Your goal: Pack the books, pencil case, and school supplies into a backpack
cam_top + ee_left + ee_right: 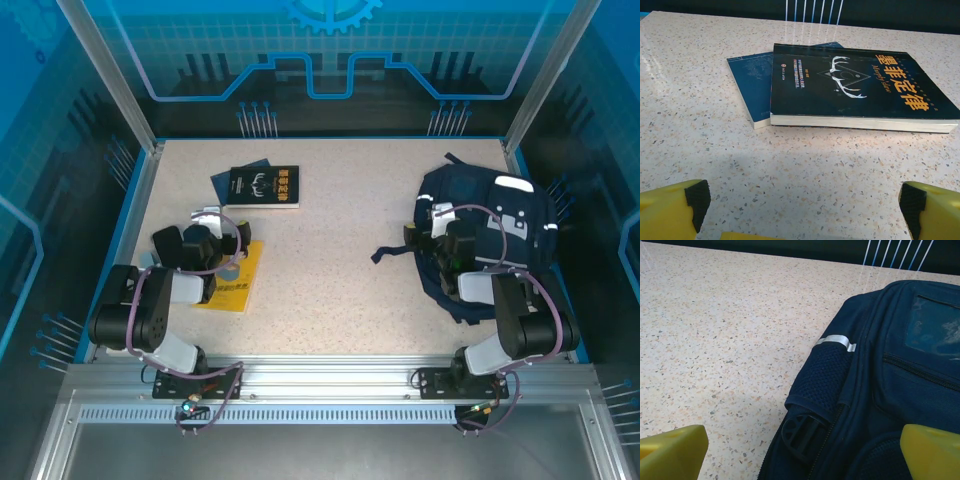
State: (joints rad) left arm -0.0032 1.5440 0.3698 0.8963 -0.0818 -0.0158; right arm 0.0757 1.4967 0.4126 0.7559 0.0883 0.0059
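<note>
Glossy black paperback (860, 90), yellow "墨菲定律", overlaps blue book (751, 82); fabric navy backpack (890, 400), mesh pocket (827, 372); left gripper (802, 210), right gripper (802, 450) spread wide.

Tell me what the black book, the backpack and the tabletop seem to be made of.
The black book: paper, with a smooth, glossy card cover; pale page edges show along its side. The backpack: dark navy woven fabric, likely nylon or polyester, matte, with a mesh pocket and a shiny reflective stripe. The tabletop: hard, smooth speckled surface, stone-like, possibly laminate.
</note>
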